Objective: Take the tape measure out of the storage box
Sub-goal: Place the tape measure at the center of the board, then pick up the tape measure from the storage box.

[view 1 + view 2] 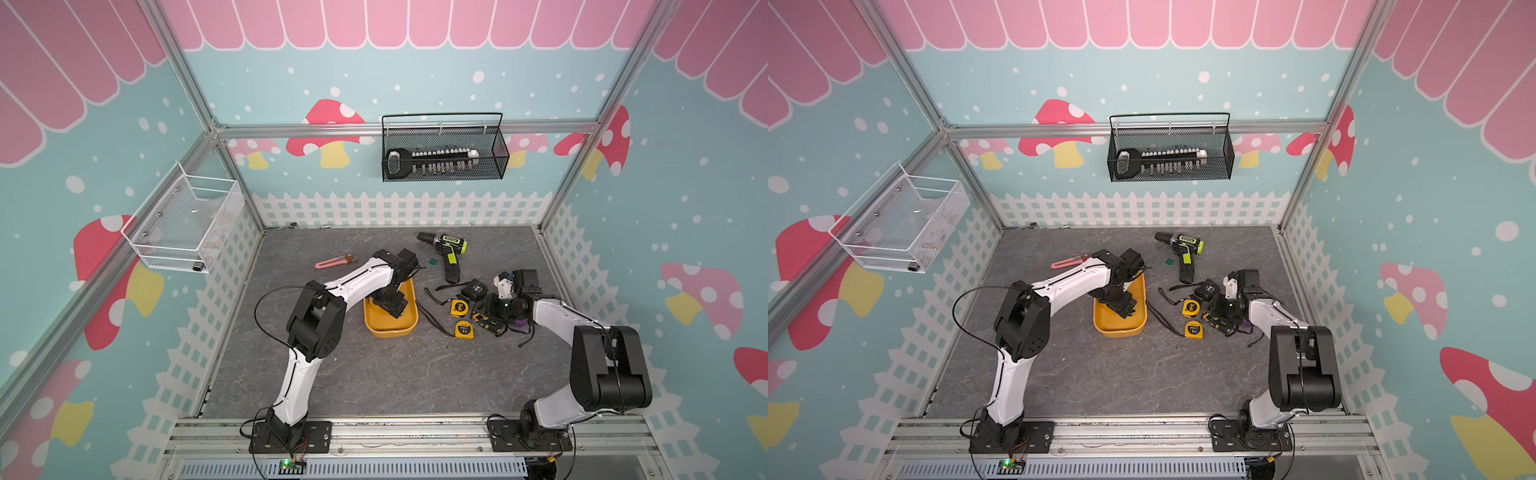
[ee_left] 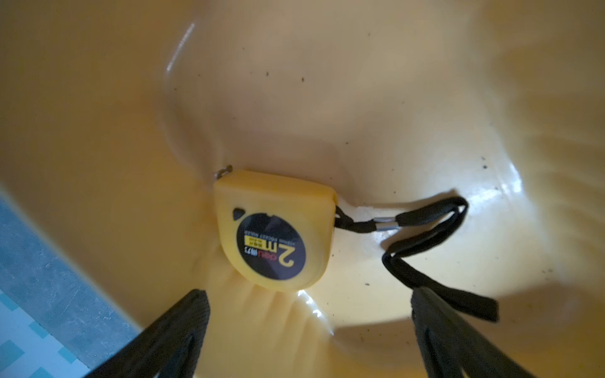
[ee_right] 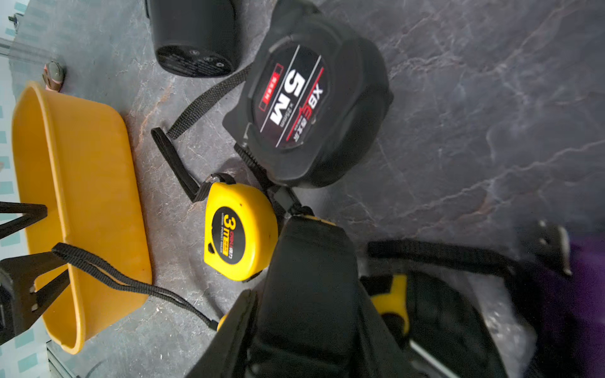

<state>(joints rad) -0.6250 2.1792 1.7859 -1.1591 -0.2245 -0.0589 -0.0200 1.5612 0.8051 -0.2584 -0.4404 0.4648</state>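
Tape measure (image 2: pixel 276 229), yellow, marked 2m, lay flat on the floor of the yellow box (image 1: pixel 390 330), close against 1 wall. Left fingers (image 2: pixel 183 320) were inside the box, spread wide, tips just short of the tape measure, gripping nothing. Its black strap (image 2: pixel 425 229) ran up to 1 fingertip. Right fingers (image 3: pixel 311 278) hung low beside the 3m tape (image 3: pixel 240 232) on the bench (image 1: pixel 374 382), outside the box; could not tell whether clenched.

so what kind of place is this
Probably a robot training cell dressed as a toy workshop: mushroom-print walls on an aluminium frame, a cordless drill on the grey table, a black wire basket hung behind.
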